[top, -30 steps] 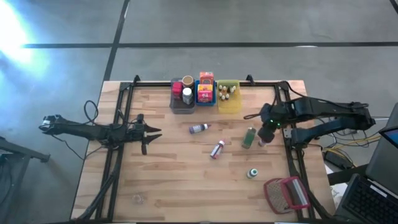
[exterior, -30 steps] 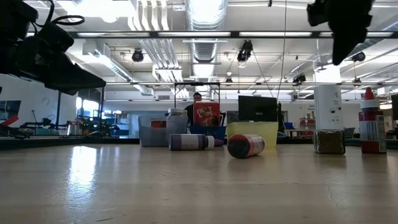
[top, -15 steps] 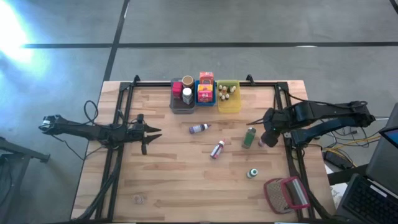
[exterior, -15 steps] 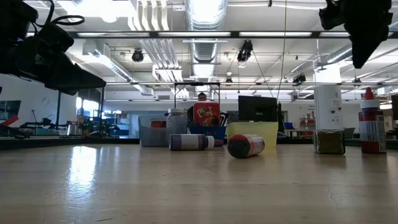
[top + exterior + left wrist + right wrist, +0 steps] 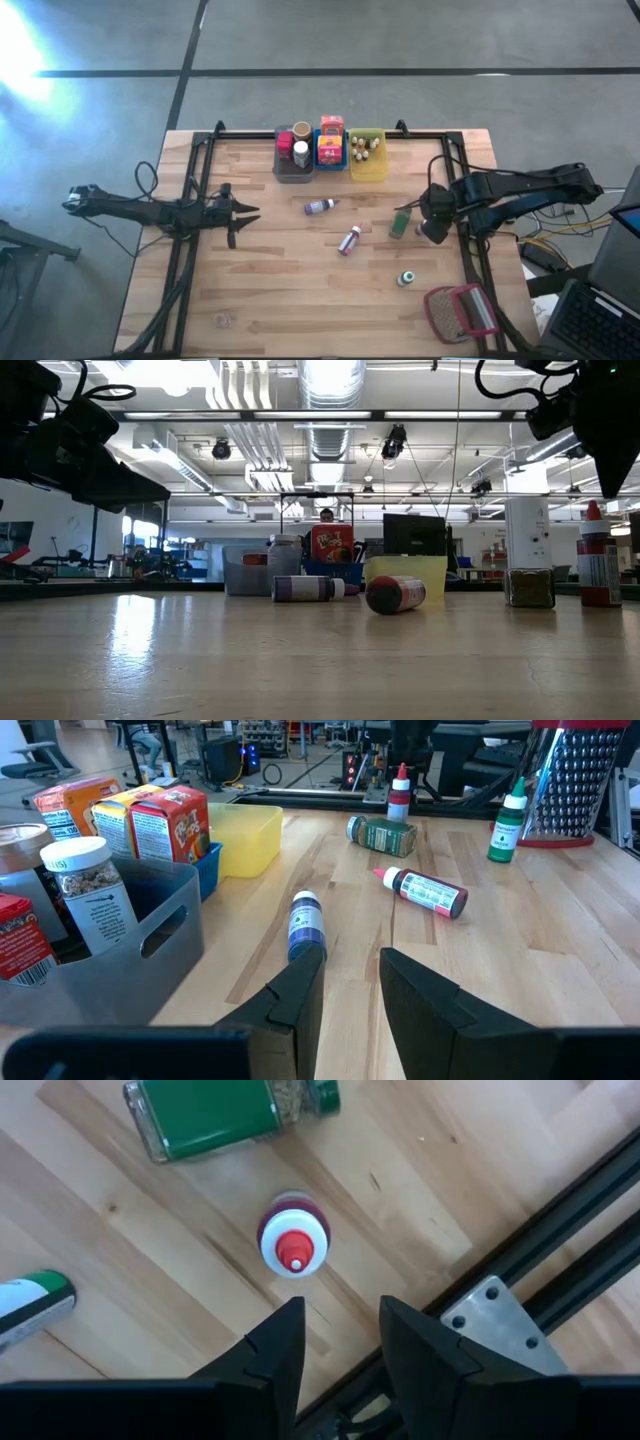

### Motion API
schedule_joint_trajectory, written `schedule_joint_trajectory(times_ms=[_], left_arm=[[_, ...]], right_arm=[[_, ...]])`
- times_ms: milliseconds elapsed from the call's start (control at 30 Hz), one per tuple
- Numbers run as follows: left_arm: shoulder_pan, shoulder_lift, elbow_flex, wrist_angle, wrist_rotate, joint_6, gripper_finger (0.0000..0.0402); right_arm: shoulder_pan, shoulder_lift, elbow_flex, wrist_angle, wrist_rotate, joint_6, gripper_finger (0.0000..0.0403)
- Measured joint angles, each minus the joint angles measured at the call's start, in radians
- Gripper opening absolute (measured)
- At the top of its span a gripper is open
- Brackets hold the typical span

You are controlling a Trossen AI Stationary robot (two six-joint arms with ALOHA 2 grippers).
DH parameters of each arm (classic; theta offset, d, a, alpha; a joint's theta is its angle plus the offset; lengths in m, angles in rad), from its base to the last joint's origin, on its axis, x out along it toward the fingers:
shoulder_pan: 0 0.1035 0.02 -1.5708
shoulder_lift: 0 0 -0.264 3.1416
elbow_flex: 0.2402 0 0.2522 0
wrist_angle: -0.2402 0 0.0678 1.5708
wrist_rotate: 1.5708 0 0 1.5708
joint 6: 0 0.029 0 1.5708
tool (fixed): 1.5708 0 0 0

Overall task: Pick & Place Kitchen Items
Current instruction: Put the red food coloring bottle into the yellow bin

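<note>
The right hand (image 5: 340, 1330) is hung directly above the upright red-capped bottle (image 5: 293, 1246), long axis vertical, near the worktop's (image 5: 280, 290) right rail; its fingers are narrowly parted, nothing held. The green jar (image 5: 230, 1110) lies on its side just beside the bottle. The left hand (image 5: 350, 980), also narrow and empty, waits well apart at the left edge, so the right arm is judged nearer. Grey bin (image 5: 290, 172) holds jars, blue bin (image 5: 331, 161) boxes, yellow bin (image 5: 368, 170) tiny bottles.
</note>
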Motion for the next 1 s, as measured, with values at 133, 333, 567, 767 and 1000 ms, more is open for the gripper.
schedule_joint_trajectory(times_ms=[133, 333, 567, 767, 1000], left_arm=[[0.000, 0.000, 0.000, 0.000, 0.000, 0.000, 0.0108], [0.000, 0.000, 0.000, 0.000, 0.000, 0.000, 0.0108], [0.000, 0.000, 0.000, 0.000, 0.000, 0.000, 0.0108], [0.000, 0.000, 0.000, 0.000, 0.000, 0.000, 0.0108], [0.000, 0.000, 0.000, 0.000, 0.000, 0.000, 0.0108]], right_arm=[[0.000, 0.000, -0.027, 0.041, -0.007, -0.005, 0.0141], [0.000, -0.002, -0.050, 0.098, -0.029, -0.035, 0.0166], [0.000, -0.002, -0.077, 0.136, -0.026, -0.057, 0.0183], [0.000, -0.002, -0.127, 0.218, -0.024, -0.082, 0.0180], [-0.007, -0.002, -0.166, 0.252, 0.017, -0.086, 0.0168]])
